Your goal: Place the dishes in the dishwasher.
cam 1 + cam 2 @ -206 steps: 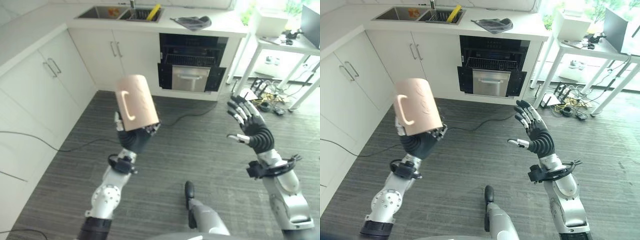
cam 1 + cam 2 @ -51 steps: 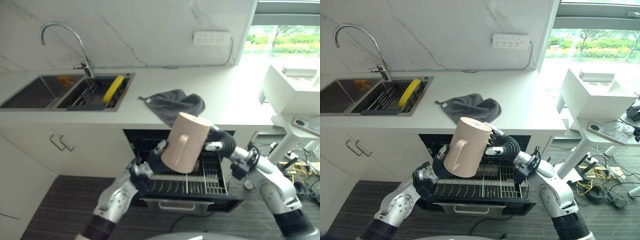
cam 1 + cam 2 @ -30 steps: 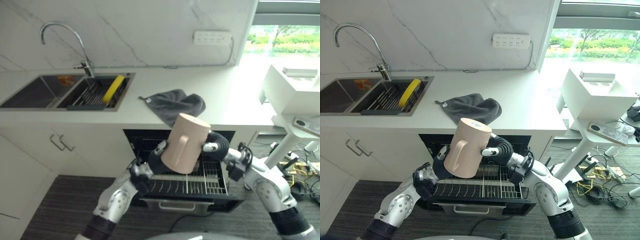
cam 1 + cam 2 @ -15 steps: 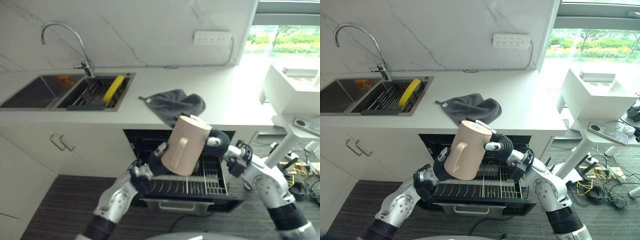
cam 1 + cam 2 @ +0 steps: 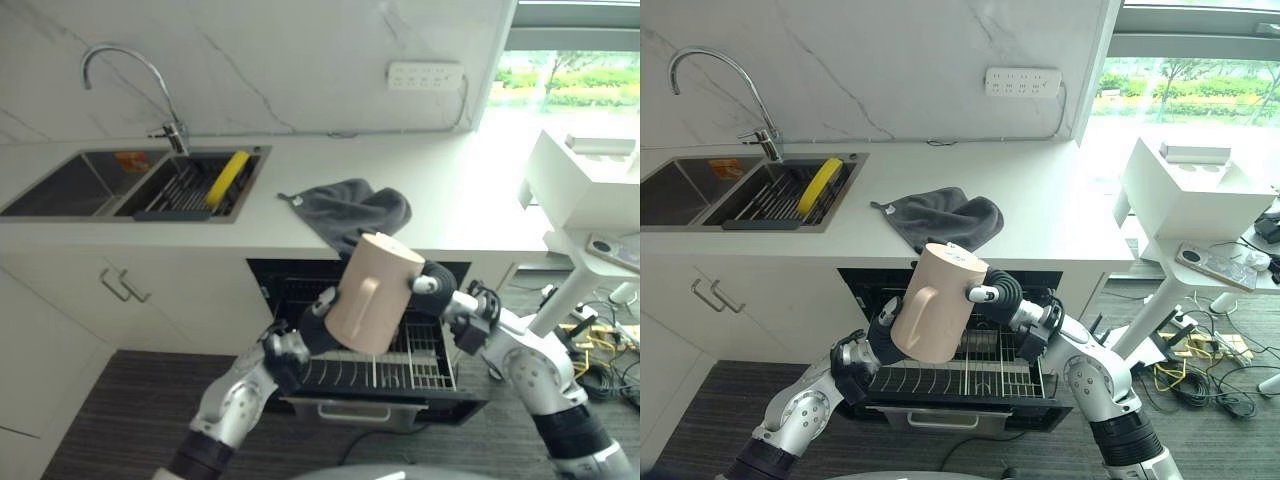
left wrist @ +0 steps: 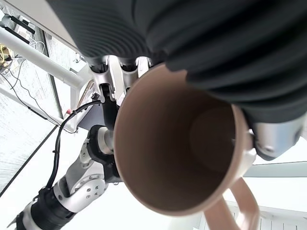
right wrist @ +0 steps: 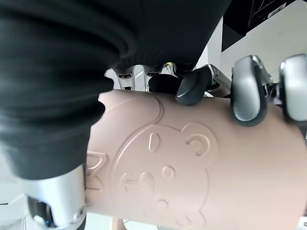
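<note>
Mug (image 5: 372, 294), a smooth beige cylinder embossed with a bear face, sits clasped between the left hand (image 5: 883, 334) curled round its rim end and the right hand (image 7: 249, 91) curled round its side, tilted with base up-right, handle near, above the open dishwasher's wire rack (image 5: 420, 352) beneath a white countertop (image 5: 1060, 215).

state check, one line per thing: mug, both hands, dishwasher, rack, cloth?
mug: held tilted above the rack
left hand: curled round the mug
right hand: fingers on the mug
dishwasher: open
rack: pulled out
cloth: crumpled on the counter
</note>
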